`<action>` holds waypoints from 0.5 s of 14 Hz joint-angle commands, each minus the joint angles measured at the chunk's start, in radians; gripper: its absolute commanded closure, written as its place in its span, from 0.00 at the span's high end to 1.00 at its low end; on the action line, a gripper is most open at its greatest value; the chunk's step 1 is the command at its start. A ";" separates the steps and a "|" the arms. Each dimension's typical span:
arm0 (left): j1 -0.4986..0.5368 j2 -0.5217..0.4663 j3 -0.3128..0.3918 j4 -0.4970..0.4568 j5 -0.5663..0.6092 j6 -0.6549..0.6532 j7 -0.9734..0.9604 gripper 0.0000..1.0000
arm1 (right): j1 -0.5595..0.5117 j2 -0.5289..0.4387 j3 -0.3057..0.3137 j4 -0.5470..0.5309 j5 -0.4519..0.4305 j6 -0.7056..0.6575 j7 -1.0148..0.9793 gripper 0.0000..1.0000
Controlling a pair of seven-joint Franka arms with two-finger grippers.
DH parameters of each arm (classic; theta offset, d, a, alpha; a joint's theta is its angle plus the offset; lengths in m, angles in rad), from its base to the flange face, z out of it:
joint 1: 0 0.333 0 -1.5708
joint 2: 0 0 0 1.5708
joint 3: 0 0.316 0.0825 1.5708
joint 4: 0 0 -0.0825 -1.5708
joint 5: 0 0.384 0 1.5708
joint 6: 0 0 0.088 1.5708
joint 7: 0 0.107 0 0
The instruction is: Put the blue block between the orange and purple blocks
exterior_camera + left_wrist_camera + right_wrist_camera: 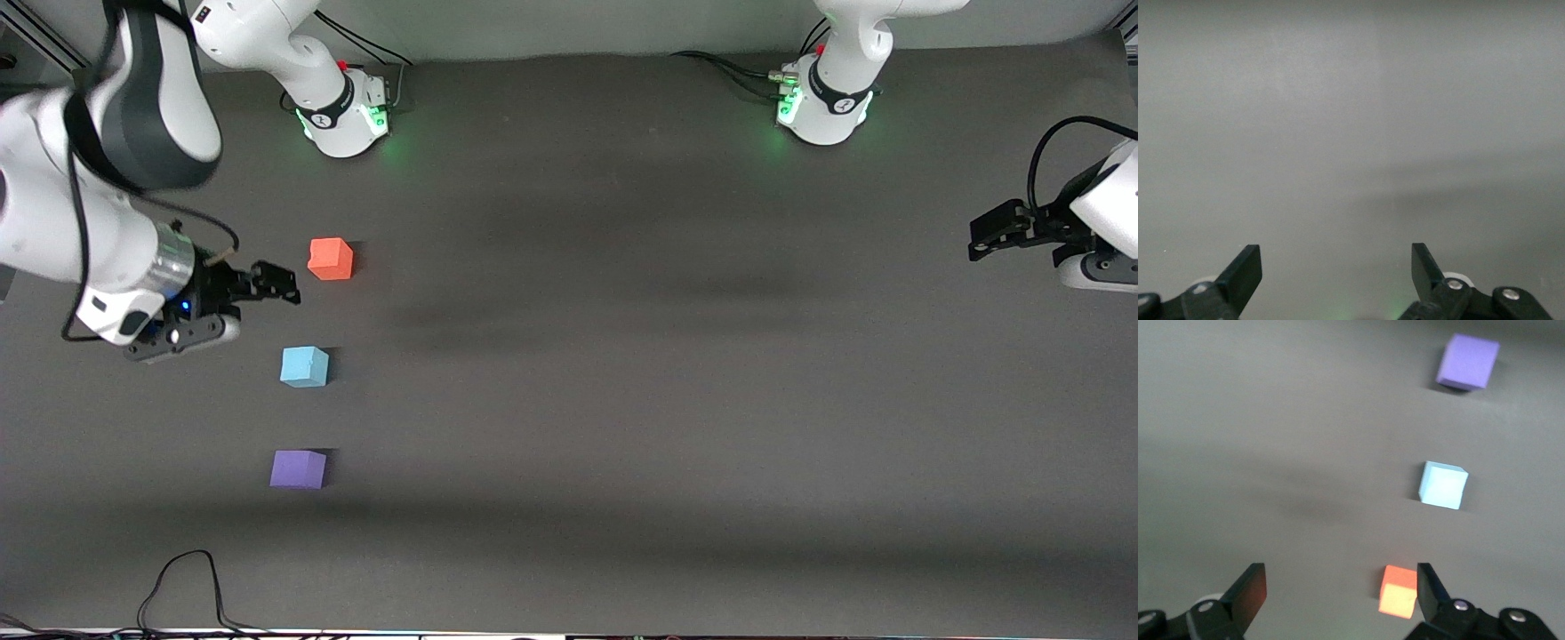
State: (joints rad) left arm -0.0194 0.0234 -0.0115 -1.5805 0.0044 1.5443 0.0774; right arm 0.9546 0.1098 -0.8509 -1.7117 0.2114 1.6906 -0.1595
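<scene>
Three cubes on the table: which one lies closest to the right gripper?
The orange block, beside the open right gripper. The blue block and purple block lie in turn nearer the front camera.

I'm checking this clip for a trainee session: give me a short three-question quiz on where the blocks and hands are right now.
1. True or false: the blue block lies between the orange block and the purple block, touching neither.
2. Which block lies nearest the front camera? A) orange B) blue C) purple
3. Fill in: the right hand, fingers open and holding nothing, is beside the ____ block, while the left hand waits open at the left arm's end of the table.

Key: 1 true; 2 C; 3 orange.
</scene>
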 commanded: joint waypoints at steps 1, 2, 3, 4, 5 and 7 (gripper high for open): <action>0.001 -0.022 -0.004 -0.021 0.016 0.005 -0.013 1.00 | 0.019 -0.028 -0.005 0.113 -0.027 -0.109 0.028 1.00; 0.001 -0.022 -0.004 -0.019 0.016 0.007 -0.013 1.00 | 0.019 -0.033 -0.007 0.145 -0.029 -0.142 0.028 1.00; 0.001 -0.022 -0.004 -0.019 0.016 0.008 -0.011 1.00 | 0.018 -0.042 -0.008 0.164 -0.029 -0.159 0.026 1.00; 0.001 -0.022 -0.004 -0.019 0.016 0.010 -0.011 1.00 | 0.016 -0.048 -0.010 0.168 -0.029 -0.160 0.026 1.00; 0.001 -0.022 -0.004 -0.021 0.014 0.010 -0.011 1.00 | 0.006 -0.050 -0.002 0.168 -0.029 -0.163 0.026 1.00; 0.003 -0.022 -0.004 -0.019 0.008 0.011 -0.011 1.00 | -0.031 -0.050 0.035 0.167 -0.033 -0.163 0.026 1.00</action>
State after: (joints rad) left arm -0.0194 0.0234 -0.0115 -1.5814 0.0064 1.5443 0.0774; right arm 0.9552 0.0653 -0.8533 -1.5502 0.2079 1.5449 -0.1517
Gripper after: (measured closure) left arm 0.000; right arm 0.000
